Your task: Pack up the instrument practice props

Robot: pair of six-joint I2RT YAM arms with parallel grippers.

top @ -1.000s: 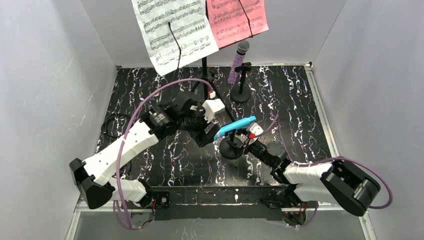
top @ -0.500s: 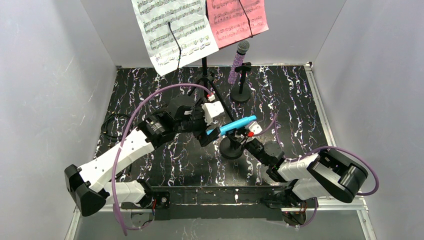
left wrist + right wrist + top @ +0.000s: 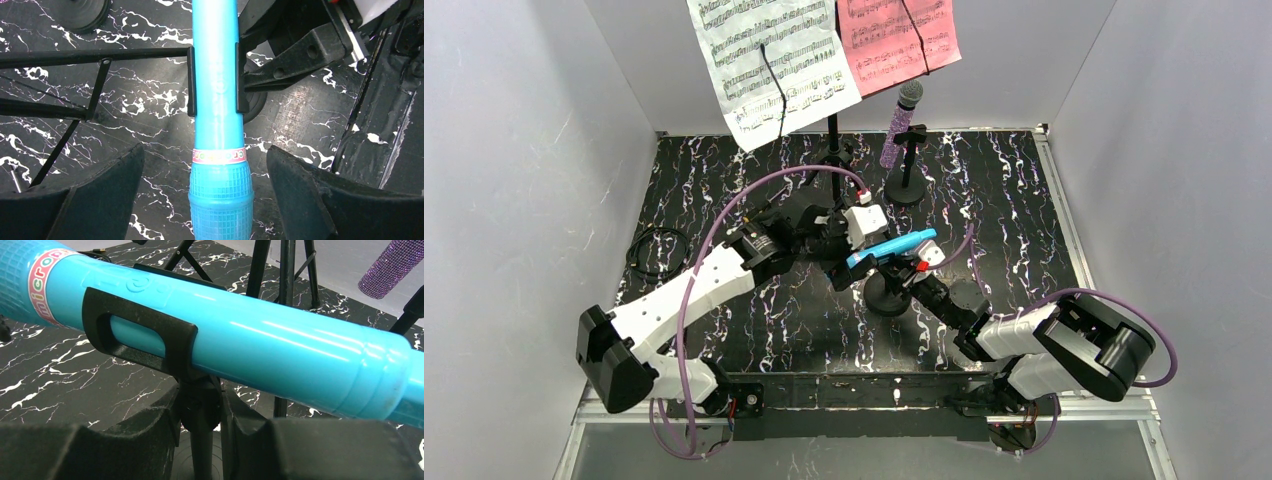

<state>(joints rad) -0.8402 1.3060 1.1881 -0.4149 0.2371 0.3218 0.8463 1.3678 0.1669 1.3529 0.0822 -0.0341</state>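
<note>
The blue microphone (image 3: 892, 248) lies tilted in the clip of a black round-based mic holder (image 3: 887, 297) at mid-table. My left gripper (image 3: 848, 266) is open, its fingers (image 3: 100, 195) on either side of the microphone's grid head (image 3: 220, 195) without touching. My right gripper (image 3: 908, 281) is shut on that holder's stem (image 3: 201, 455), just under the clip (image 3: 145, 335). The purple glitter microphone (image 3: 901, 126) stands in the second holder (image 3: 907, 186) at the back. White (image 3: 774, 60) and pink (image 3: 899, 40) music sheets hang on the tripod.
The tall black tripod (image 3: 832, 150) stands at the back centre, its legs (image 3: 75, 57) spreading close to my left gripper. A coiled black cable (image 3: 654, 250) lies at the left edge. Grey walls close in the table on three sides.
My left gripper has moved right and now straddles the blue microphone's head. The right gripper has closed on the holder's stem, while the right arm's elbow has shifted left.
</note>
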